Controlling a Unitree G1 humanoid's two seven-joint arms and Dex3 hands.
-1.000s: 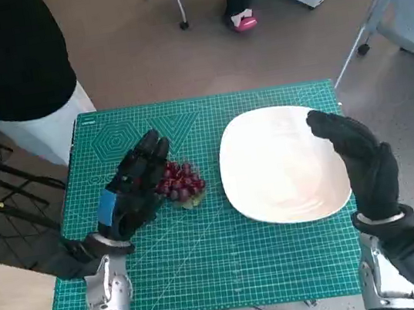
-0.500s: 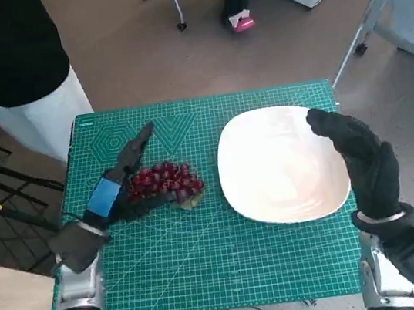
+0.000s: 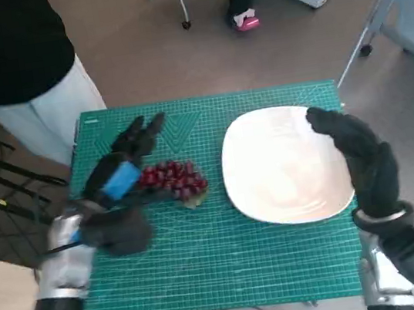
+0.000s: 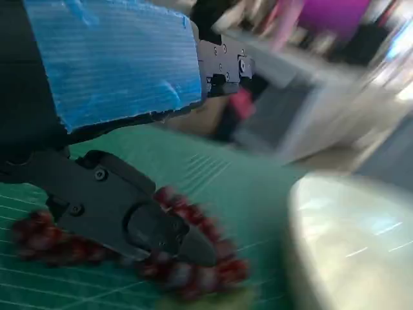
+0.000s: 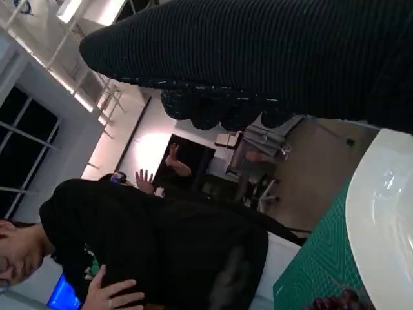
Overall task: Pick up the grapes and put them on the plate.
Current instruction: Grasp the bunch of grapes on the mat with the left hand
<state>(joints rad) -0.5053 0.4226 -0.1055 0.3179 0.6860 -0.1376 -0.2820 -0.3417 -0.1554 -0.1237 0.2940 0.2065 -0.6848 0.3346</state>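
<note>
A bunch of dark red grapes [image 3: 177, 181] lies on the green cutting mat [image 3: 229, 253], left of the white plate [image 3: 283, 167]. My left hand [image 3: 121, 177] hovers at the bunch's left side with its fingers [image 3: 141, 133] spread toward the mat's far edge, holding nothing. In the left wrist view a black finger [image 4: 151, 227] crosses just above the blurred grapes [image 4: 193, 274], with the plate [image 4: 348, 239] beyond. My right hand [image 3: 357, 157] hangs over the plate's right rim, fingers loosely extended and empty. The right wrist view shows the glove [image 5: 290, 51] above the plate's rim [image 5: 381, 219].
A person in a black top and white trousers [image 3: 33, 87] stands close to the mat's far left corner. Another person's feet [image 3: 245, 17] and chair legs [image 3: 366, 45] stand on the floor beyond the table. The mat's near half holds nothing.
My left hand has turned at the left side of the grapes and come down, uncovering the bunch. The grapes, plate and right hand have stayed put.
</note>
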